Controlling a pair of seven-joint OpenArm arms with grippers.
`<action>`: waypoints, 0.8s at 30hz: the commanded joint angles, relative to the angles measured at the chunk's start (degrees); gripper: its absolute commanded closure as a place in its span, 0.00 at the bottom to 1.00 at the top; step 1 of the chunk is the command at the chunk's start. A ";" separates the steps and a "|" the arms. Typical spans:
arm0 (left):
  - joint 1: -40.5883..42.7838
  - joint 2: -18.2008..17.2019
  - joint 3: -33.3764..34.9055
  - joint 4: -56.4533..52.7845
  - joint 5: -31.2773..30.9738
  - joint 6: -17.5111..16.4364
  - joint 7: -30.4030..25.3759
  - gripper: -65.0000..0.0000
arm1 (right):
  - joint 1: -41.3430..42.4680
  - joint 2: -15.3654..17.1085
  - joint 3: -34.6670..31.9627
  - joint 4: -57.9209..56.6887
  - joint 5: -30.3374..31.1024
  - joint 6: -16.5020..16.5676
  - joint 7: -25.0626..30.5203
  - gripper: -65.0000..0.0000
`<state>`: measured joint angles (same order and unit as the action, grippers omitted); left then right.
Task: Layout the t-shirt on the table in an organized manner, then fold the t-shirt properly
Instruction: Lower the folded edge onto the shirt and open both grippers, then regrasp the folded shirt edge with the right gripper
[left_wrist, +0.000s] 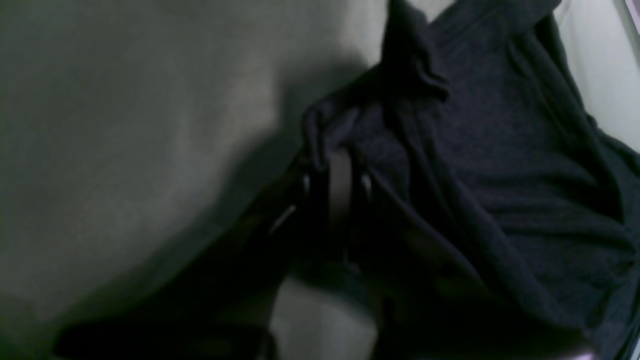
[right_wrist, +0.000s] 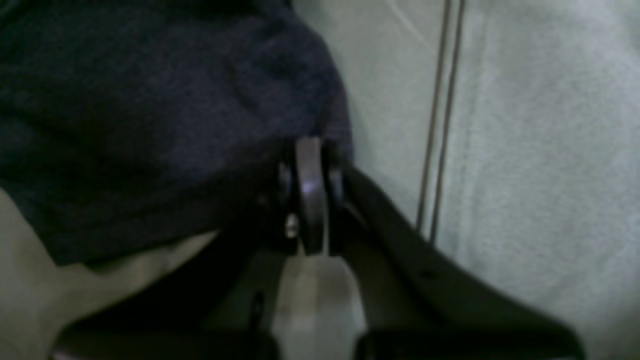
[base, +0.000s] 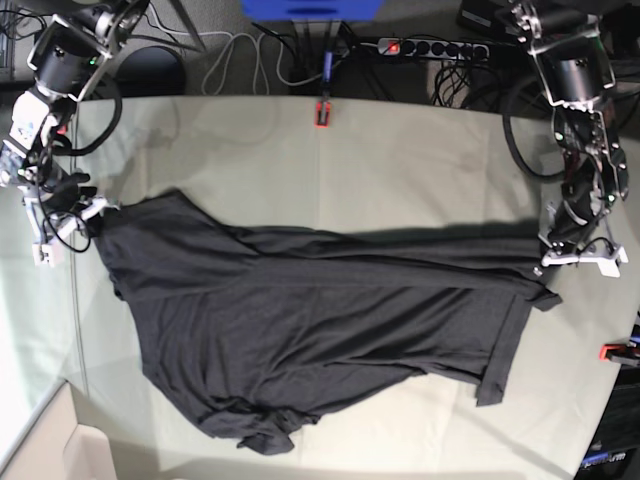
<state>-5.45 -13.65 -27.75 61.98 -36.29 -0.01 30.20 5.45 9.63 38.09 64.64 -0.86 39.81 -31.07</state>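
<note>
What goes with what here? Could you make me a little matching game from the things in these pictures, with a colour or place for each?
Things:
1. t-shirt
2. table
3. clamp
4. left end effector

Descriptions:
A. pale greenish-grey
B. red-orange, at the table's far edge
C. shut on cloth at the base view's right
D. black, spread between the two arms

Pairs: 1-D, 2-A, 3-B, 4-C
</note>
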 joint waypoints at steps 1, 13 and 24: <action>-0.92 -1.08 -0.25 1.01 -0.23 -0.30 -1.05 1.00 | 0.57 0.97 0.29 2.13 1.00 0.19 1.22 1.00; -0.74 -1.08 -0.25 1.01 -0.15 -0.30 -1.05 1.00 | -0.93 -1.23 -0.33 16.98 1.17 0.19 -1.06 1.00; -0.66 -1.08 -0.25 0.66 0.21 -0.30 -1.05 1.00 | 12.88 -2.46 -9.38 15.14 0.91 0.19 -6.95 1.00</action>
<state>-5.28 -13.65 -27.75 61.89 -36.07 -0.05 30.06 16.99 6.74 28.82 78.98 -1.10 39.72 -39.46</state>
